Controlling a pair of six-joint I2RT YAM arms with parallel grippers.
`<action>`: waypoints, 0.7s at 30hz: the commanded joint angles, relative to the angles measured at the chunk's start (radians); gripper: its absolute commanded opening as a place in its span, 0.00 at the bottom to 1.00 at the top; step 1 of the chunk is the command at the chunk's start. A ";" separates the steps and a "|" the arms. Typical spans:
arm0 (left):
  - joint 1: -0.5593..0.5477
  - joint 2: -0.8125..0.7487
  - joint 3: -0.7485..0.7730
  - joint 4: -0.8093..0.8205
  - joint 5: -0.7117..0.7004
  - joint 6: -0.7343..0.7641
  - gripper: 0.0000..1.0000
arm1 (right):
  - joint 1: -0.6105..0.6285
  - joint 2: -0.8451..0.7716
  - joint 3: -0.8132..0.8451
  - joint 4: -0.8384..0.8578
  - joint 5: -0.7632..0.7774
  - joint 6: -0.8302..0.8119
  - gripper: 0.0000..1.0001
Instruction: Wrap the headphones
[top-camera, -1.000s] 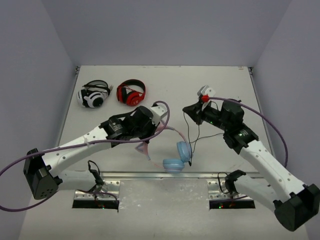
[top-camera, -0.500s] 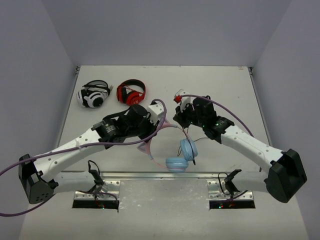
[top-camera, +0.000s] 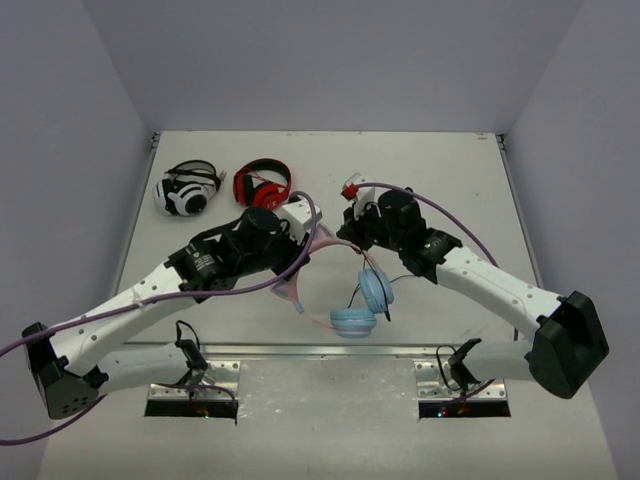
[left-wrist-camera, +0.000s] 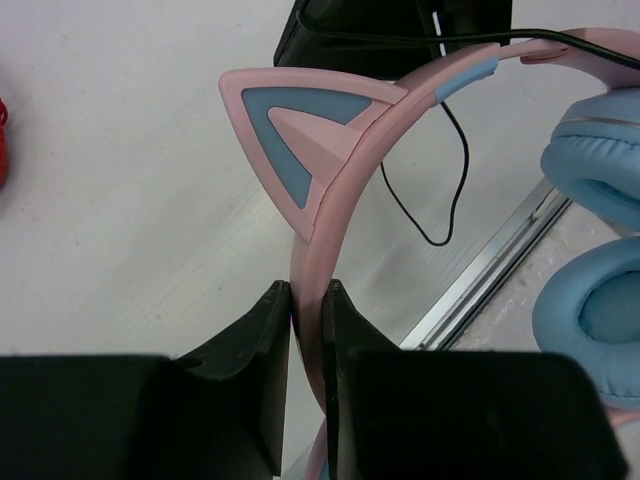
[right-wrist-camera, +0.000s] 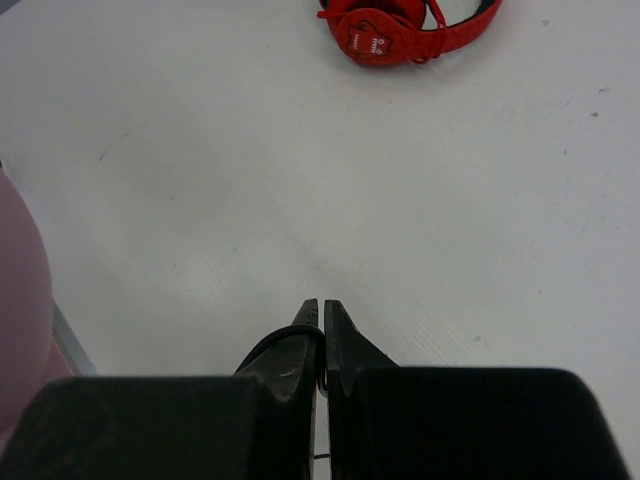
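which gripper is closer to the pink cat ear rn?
Left. The left gripper clamps the headband right beside the cat ear; the right gripper, shut on the black cable, sits farther off, apart from the ear.

The pink headphones (top-camera: 376, 290) are blocking the centre, red headphones (top-camera: 262, 185) and white headphones (top-camera: 187, 190) the far left; the worktop's (top-camera: 450, 170) right side is lying open.

The headphones (top-camera: 352, 323) are showing a pink headband (left-wrist-camera: 320, 230), a pink cat ear (left-wrist-camera: 300, 130) with a light blue inset, and light blue earcups (left-wrist-camera: 590, 180). Their cable (left-wrist-camera: 455, 170) is looking thin and black. The red-and-black pair (top-camera: 262, 185) and the white-and-black pair (top-camera: 188, 190) are lying on the off-white table (top-camera: 450, 170). The left arm (top-camera: 140, 300) and right arm (top-camera: 490, 285) are showing white shells and black joints, and the left gripper (left-wrist-camera: 308, 290) and right gripper (right-wrist-camera: 322, 305) are showing black.
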 joint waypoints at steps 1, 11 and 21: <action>-0.020 -0.146 0.045 0.259 0.155 -0.075 0.00 | -0.008 -0.011 -0.029 0.133 -0.089 0.035 0.01; -0.020 -0.248 0.014 0.472 0.113 -0.167 0.00 | -0.056 -0.021 -0.165 0.683 -0.445 0.225 0.16; -0.020 -0.323 0.055 0.613 -0.260 -0.247 0.00 | -0.057 0.203 -0.149 1.033 -0.532 0.435 0.16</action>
